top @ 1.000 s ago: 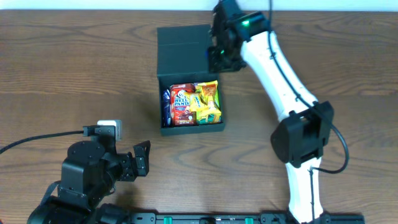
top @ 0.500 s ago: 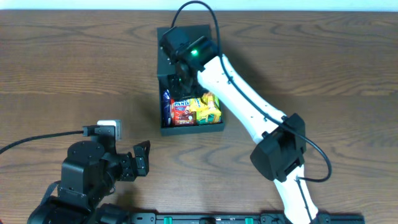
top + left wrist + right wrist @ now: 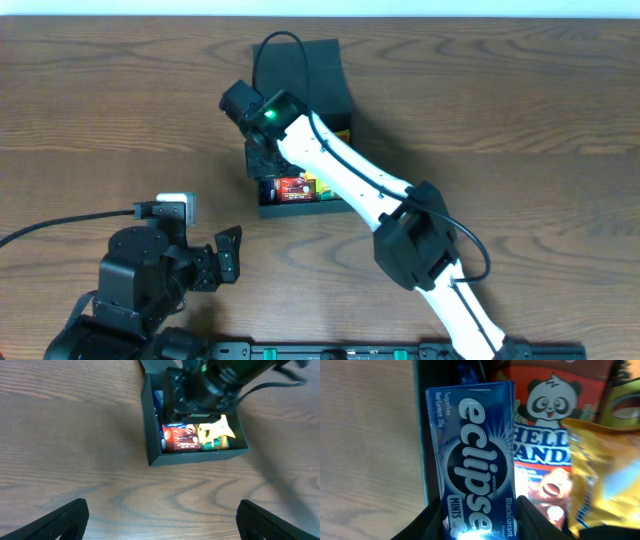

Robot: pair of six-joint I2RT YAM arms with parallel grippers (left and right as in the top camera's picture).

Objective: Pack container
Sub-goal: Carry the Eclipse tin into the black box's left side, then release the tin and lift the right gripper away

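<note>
The container (image 3: 300, 211) is a dark square box with its flap lid (image 3: 305, 62) standing open at the back; it also shows in the left wrist view (image 3: 200, 455). Inside lie a red Hello Panda packet (image 3: 545, 445), a yellow packet (image 3: 605, 475) and a blue pack against the left wall. My right gripper (image 3: 479, 521) is above the box's left side, its fingers holding a blue Eclipse mints tin. My left gripper (image 3: 232, 255) is open and empty over bare wood in front of the box.
The white piece and the black cable at the left are parts of my left arm. The right arm (image 3: 350, 190) stretches diagonally across the box and hides most of its contents from overhead.
My right gripper has swung from the lid's right edge across the box to its left side, carrying the mints tin. The left arm has not moved.
</note>
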